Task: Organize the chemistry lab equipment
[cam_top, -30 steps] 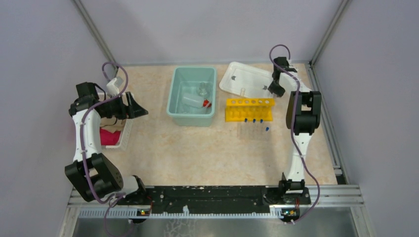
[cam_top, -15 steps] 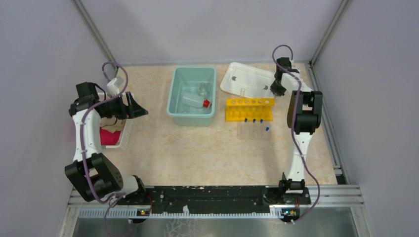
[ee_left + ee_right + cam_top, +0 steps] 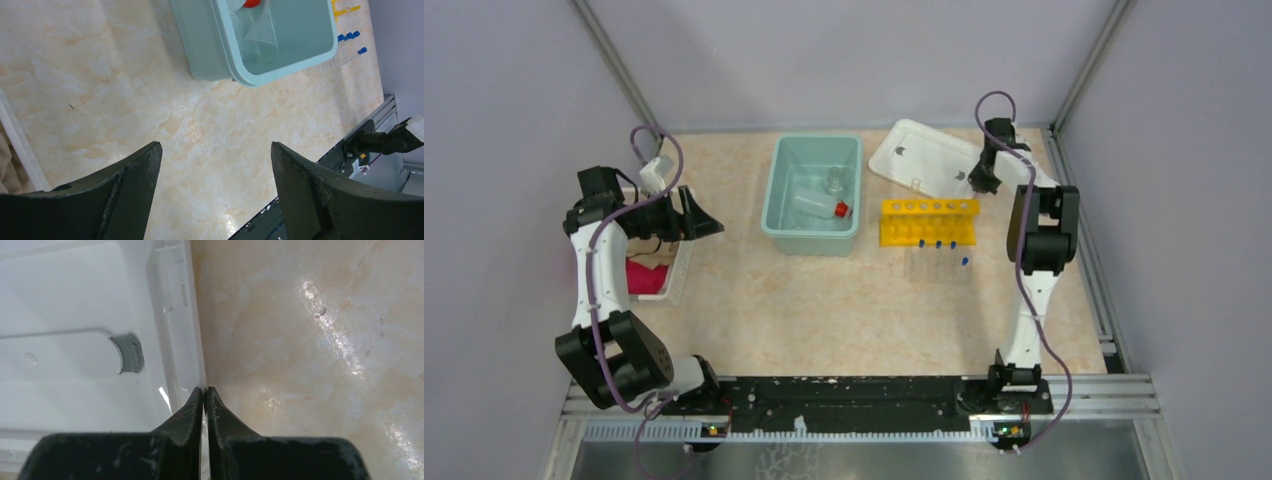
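Note:
A white plastic lid [image 3: 919,160] lies at the back right, and my right gripper [image 3: 977,183] is shut on the rim of its right edge. The right wrist view shows that gripper [image 3: 205,390] pinching the thin rim of the lid [image 3: 75,300]. In front of the lid stands the yellow tube rack [image 3: 929,221], with blue-capped tubes [image 3: 937,244] just before it. A teal bin [image 3: 786,190] holds a clear flask [image 3: 833,181] and the squeeze bottle with a red spout [image 3: 840,209]. My left gripper [image 3: 709,228] hovers open and empty at the left, above bare table [image 3: 215,146].
A white slatted basket [image 3: 676,275] with a pink cloth [image 3: 646,275] sits under my left arm at the table's left edge. The metal rail with both arm bases [image 3: 854,395] runs along the near edge. Grey walls close in the table on three sides.
My right gripper closed its jaws onto the lid's right rim, and that side of the lid shifted slightly. The left arm has not moved.

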Robot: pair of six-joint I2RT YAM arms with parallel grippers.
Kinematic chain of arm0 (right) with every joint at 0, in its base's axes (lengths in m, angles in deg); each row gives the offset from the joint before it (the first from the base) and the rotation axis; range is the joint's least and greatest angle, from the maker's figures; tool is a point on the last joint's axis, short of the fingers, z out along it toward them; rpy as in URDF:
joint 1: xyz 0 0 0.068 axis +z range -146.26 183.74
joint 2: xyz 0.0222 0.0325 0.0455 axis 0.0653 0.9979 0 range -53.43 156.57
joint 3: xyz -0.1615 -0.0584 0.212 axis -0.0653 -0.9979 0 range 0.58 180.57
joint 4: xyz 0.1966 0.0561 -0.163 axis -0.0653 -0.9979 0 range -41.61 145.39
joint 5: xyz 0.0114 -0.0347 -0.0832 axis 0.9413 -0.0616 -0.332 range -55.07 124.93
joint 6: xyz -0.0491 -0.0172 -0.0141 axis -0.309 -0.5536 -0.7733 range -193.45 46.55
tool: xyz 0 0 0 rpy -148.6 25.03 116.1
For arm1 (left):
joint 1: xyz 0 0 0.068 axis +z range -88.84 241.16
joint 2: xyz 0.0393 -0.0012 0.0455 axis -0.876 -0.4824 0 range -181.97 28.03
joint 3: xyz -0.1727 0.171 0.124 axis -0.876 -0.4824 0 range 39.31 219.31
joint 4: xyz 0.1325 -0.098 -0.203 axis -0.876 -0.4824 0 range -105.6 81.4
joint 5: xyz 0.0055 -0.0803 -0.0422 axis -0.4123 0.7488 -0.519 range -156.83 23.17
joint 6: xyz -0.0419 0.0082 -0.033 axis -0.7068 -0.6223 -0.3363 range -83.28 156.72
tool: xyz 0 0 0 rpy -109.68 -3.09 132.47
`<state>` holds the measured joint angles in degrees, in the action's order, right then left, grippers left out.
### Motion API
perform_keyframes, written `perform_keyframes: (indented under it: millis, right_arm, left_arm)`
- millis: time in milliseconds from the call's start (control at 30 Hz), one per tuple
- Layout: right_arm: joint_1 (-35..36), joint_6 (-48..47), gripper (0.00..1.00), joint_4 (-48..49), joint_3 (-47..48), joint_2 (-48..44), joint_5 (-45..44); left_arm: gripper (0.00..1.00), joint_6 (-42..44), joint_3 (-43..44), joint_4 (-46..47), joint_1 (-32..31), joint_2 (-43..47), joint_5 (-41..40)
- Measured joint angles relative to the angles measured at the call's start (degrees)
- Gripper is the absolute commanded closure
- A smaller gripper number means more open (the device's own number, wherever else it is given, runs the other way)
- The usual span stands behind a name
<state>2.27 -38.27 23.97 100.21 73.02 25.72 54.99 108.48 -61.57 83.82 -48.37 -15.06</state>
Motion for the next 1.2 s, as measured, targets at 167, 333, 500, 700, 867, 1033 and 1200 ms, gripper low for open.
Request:
perform_keyframes:
  millis: [167,333,500,700,867,1033,1200]
  right_arm:
    - [-0.02,0.31,1.0,0.15,-1.79,-4.63,1.73]
    - [0.0,0.87,1.0,1.86,-3.69,-13.81,3.34]
    - [-0.04,1.07,1.0,3.23,-5.73,-22.84,4.31]
    - [-0.07,1.55,1.0,3.98,-6.67,-27.82,6.84]
    - [-0.07,3.06,1.0,3.91,-7.41,-29.83,10.23]
    - [-0.07,4.74,1.0,3.91,-7.39,-32.83,13.53]
    - [-0.07,6.34,1.0,3.91,-7.39,-36.44,15.82]
  left_arm:
    - [0.14,-0.13,0.02,0.0,0.0,0.46,0.48]
    - [0.14,-0.15,0.02,0.02,0.0,0.94,1.33]
    - [0.14,0.66,0.46,0.5,0.0,1.25,3.45]
    - [0.15,1.62,2.38,3.78,-1.27,2.19,5.2]
    - [0.15,3.04,6.03,5.53,-5.95,2.43,3.85]
    - [0.14,6.12,9.97,6.54,-11.76,2.49,0.39]
    - [0.12,10.34,11.61,8.79,-18.99,3.74,-4.76]
